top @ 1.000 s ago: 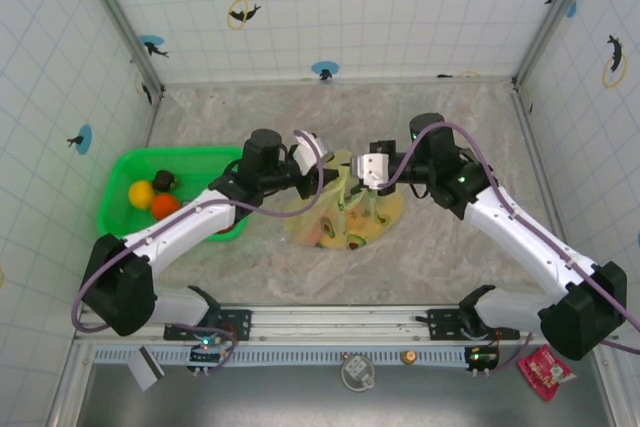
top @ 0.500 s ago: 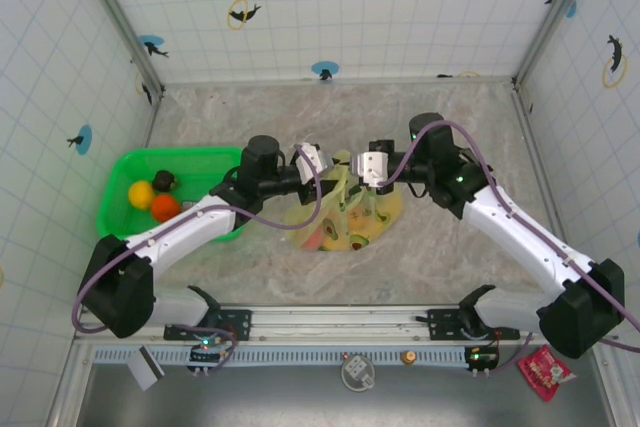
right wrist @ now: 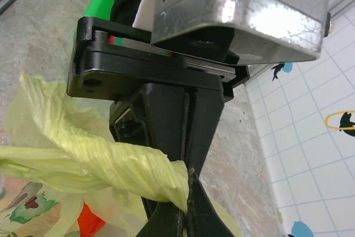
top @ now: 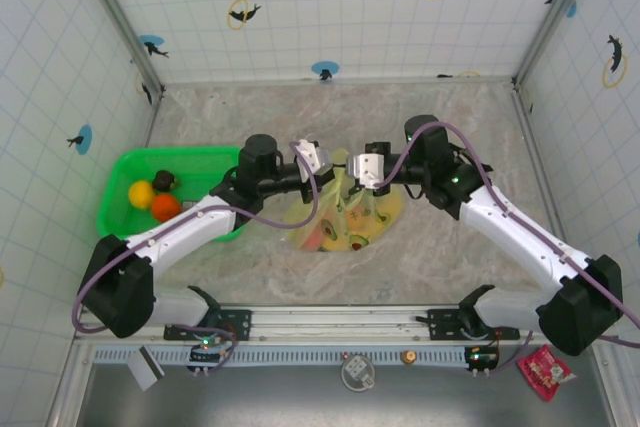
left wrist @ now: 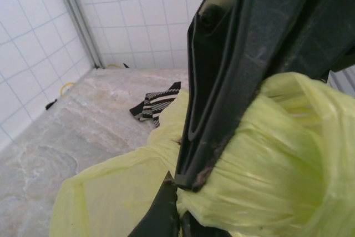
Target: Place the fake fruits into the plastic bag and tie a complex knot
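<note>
The pale yellow-green plastic bag (top: 345, 215) lies mid-table with several fake fruits (top: 326, 238) inside. My left gripper (top: 318, 159) is shut on bunched film at the bag's top; the left wrist view shows the bag (left wrist: 266, 154) pinched at my left gripper (left wrist: 178, 186). My right gripper (top: 362, 167) faces it closely, and in the right wrist view that gripper (right wrist: 188, 184) is shut on a twisted handle (right wrist: 111, 162). An orange fruit (right wrist: 89, 220) shows through the film. The knot is out of view.
A bright green basket (top: 120, 175) at the left holds a yellow (top: 141, 193), an orange (top: 165, 206) and a dark brown fruit (top: 163, 181). A black-and-white striped cloth (left wrist: 158, 102) lies beyond the bag. Tiled walls enclose the table.
The two grippers have drawn slightly closer together above the bag, the left now closed on the film, the right still holding its film; the bag's top is gathered tighter between them.
</note>
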